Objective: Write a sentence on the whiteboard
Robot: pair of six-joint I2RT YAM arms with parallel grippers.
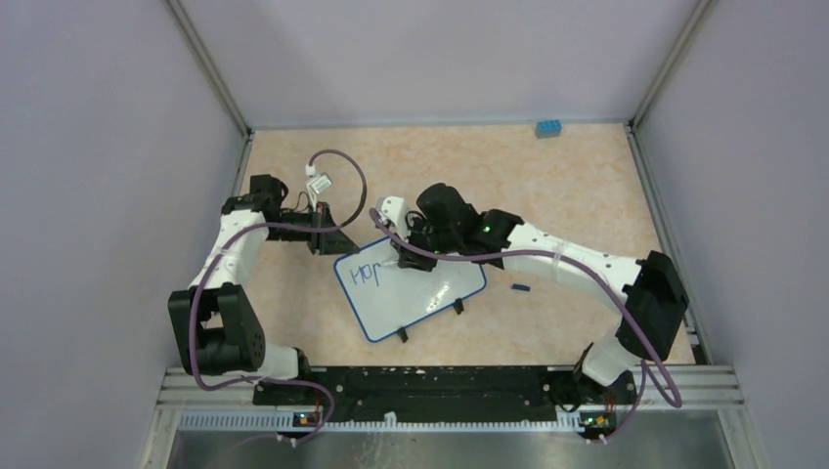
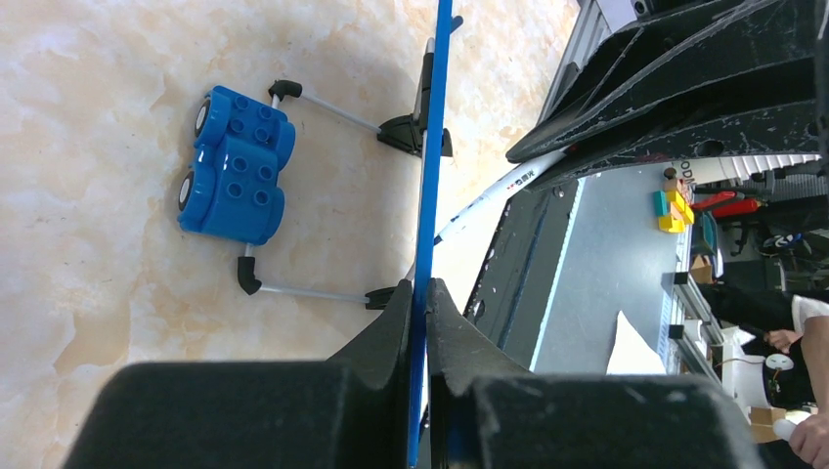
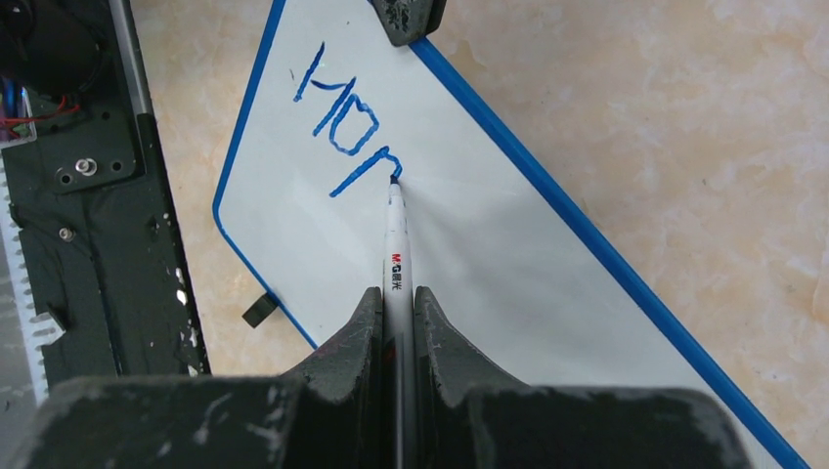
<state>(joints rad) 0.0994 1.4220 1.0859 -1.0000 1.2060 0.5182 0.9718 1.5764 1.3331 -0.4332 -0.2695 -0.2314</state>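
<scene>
The whiteboard (image 1: 430,293) lies slanted on the table, with a thin blue rim and black clip feet. My left gripper (image 1: 327,236) is shut on its far left corner; in the left wrist view the fingers (image 2: 422,293) pinch the blue rim (image 2: 430,147) edge-on. My right gripper (image 1: 409,249) is shut on a white marker (image 3: 396,244), jaws (image 3: 397,298) tight on its barrel. The marker tip touches the board (image 3: 489,264). The sentence (image 3: 342,117) stands as "Ho" plus part of a third letter in blue, also seen from above (image 1: 367,273).
A blue brick (image 1: 547,128) sits at the table's far right edge. Another blue brick (image 2: 235,166) lies between the board's wire feet on its underside. A small dark cap-like piece (image 1: 521,287) lies right of the board. A white cable connector (image 1: 318,182) lies behind the left gripper.
</scene>
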